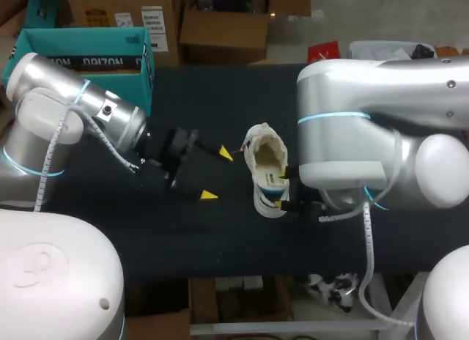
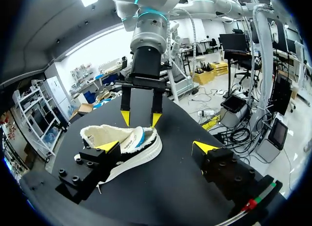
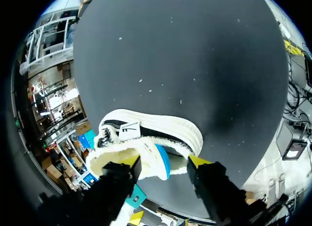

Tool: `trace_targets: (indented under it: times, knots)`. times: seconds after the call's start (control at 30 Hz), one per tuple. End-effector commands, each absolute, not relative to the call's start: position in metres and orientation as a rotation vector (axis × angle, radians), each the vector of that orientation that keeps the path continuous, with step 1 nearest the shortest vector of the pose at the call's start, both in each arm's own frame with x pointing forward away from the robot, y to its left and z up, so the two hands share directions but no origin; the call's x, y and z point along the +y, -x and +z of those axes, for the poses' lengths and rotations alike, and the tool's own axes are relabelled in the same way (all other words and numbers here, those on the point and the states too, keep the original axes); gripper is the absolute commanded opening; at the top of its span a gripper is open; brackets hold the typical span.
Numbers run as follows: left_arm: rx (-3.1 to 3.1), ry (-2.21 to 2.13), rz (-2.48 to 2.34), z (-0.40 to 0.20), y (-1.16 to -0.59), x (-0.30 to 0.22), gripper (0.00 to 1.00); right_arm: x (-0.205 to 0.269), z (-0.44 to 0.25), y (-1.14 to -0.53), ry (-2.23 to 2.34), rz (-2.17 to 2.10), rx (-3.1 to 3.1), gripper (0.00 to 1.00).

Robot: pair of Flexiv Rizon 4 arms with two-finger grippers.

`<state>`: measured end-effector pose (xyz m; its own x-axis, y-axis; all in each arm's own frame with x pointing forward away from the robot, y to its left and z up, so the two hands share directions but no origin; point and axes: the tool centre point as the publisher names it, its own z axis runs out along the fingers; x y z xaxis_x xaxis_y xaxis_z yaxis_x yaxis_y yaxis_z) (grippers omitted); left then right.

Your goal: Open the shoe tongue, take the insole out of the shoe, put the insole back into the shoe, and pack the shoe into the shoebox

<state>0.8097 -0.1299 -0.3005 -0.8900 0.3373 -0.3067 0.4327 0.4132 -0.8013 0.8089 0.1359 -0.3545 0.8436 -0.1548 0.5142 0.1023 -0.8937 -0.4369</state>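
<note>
A white low shoe with a fleecy lining lies on the black table between my two grippers. A white and blue insole sticks up out of its opening. My right gripper hangs over the shoe's opening, its fingers apart on either side of the insole, with a gap at one finger. The same right gripper shows in the left wrist view above the shoe. My left gripper stands wide open just left of the shoe, holding nothing. The teal shoebox sits at the table's back left.
The right arm's big silver body hangs over the table's right half. Bare black tabletop lies in front of the shoe and between the shoe and the shoebox.
</note>
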Motion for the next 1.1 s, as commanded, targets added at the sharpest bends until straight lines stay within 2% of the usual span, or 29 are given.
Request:
trace_targets:
  times: [0.03, 0.07, 0.7, 1.1]
  knots:
    - [2.581, -0.639, -1.478, -0.294, -0.798, -0.116, 1.00, 0.132, -0.340, -0.798, 2.524, -0.791, 0.008, 0.15]
    - [2.584, -0.627, -1.478, -0.293, -0.797, -0.114, 1.00, 0.133, -0.339, -0.798, 2.519, -0.790, -0.002, 0.00]
    - [2.630, -0.487, -1.479, -0.291, -0.795, -0.088, 1.00, 0.157, -0.363, -0.838, 2.400, -0.725, -0.130, 0.00]
    - [2.650, -0.400, -1.478, -0.291, -0.797, -0.071, 1.00, 0.166, -0.378, -0.842, 2.449, -0.657, -0.118, 0.00]
